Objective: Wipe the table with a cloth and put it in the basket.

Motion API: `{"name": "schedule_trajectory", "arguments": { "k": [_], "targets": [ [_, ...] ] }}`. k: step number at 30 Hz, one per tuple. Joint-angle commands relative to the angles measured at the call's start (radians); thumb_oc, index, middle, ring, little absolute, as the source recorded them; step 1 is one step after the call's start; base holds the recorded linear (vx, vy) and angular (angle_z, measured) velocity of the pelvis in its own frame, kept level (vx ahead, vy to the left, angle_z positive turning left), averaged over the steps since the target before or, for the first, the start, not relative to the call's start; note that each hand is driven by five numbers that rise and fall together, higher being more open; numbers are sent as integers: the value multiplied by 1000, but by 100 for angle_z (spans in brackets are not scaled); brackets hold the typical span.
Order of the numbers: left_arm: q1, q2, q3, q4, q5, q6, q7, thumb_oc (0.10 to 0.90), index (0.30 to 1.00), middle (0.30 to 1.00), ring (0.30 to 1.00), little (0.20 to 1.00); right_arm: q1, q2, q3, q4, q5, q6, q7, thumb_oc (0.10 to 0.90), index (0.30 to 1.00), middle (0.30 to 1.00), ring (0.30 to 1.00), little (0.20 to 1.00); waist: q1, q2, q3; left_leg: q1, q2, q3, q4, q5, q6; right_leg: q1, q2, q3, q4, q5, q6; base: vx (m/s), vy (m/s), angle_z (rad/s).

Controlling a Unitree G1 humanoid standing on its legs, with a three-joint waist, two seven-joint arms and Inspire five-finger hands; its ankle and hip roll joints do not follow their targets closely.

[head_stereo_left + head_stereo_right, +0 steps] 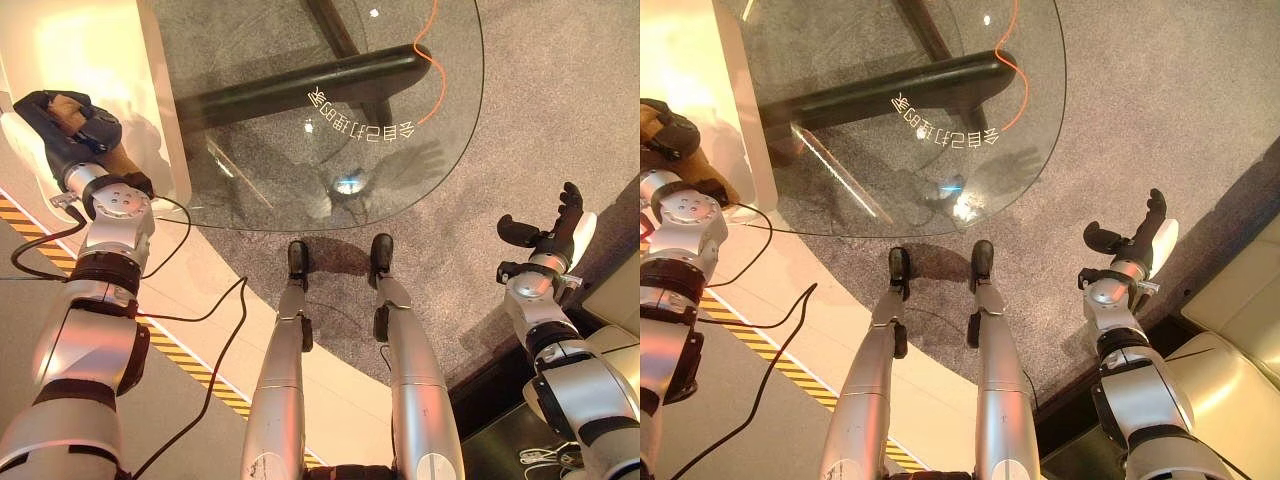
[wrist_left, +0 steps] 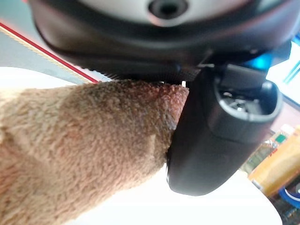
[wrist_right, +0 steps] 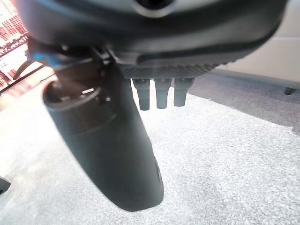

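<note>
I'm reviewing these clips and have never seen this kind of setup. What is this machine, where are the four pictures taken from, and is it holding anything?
It is a two-legged humanoid robot with silver arms and dark hands. The two wide pictures come from a pair of cameras in its head, looking down at a round glass table on grey carpet. The two close-ups come from cameras on its wrists. The left hand, off the table's left edge over a white surface, is curled round a tan fluffy cloth, seen up close in the left wrist view. The right hand hangs open over the carpet, holding nothing.
</note>
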Motion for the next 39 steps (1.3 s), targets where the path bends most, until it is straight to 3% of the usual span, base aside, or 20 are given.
{"name": "schedule_trajectory", "arguments": {
  "k": [1, 19, 20, 21, 22, 23, 39],
  "targets": [
    [-84, 178, 47, 17, 69, -45, 43, 100, 300, 300, 300, 200, 28, -74, -7, 0, -6, -51, -22, 800, 900, 900, 900, 900, 9, 5, -29, 15, -51, 28, 74, -87, 39, 34, 44, -15, 46, -87, 35, 0, 0, 0],
    [-98, 175, 36, 14, 68, -40, 26, 100, 300, 300, 300, 200, 17, -68, -4, -5, -4, -57, -23, 800, 900, 900, 900, 900, 8, 6, -29, 22, -49, 29, 55, -77, 35, 39, 43, -14, 30, -74, 41, 0, 0, 0],
    [-99, 175, 35, 15, 67, -37, 28, 295, 467, 467, 467, 395, 17, -68, -5, -4, -2, -58, -22, 800, 900, 900, 900, 900, 8, 6, -29, 22, -48, 28, 55, -76, 34, 39, 43, -15, 30, -74, 41, 0, 0, 0],
    [-100, 176, 34, 13, 61, -28, 32, 383, 542, 542, 542, 483, 18, -69, -6, -5, -3, -59, -21, 800, 900, 900, 900, 900, 8, 5, -29, 22, -48, 28, 54, -75, 34, 39, 43, -15, 29, -73, 41, 0, 0, 0],
    [-100, 176, 34, 13, 60, -28, 33, 682, 799, 799, 799, 782, 18, -69, -6, -4, -3, -59, -21, 800, 900, 900, 900, 900, 8, 5, -29, 22, -48, 28, 54, -75, 34, 39, 43, -15, 29, -73, 41, 0, 0, 0],
    [-106, 178, 32, 17, 59, -24, 34, 800, 900, 900, 900, 900, 18, -66, -3, -3, -1, -62, -23, 800, 900, 900, 900, 900, 8, 5, -29, 22, -47, 28, 53, -74, 33, 40, 42, -16, 27, -73, 41, 0, 0, 0],
    [-112, 175, 28, 1, 64, -24, 49, 800, 900, 900, 900, 900, 9, -67, -2, -5, 10, -54, -20, 800, 900, 900, 900, 900, 8, 4, -29, 30, -46, 28, 39, -68, 29, 48, 43, -18, 13, -68, 42, 0, 0, 0]
  ]
}}
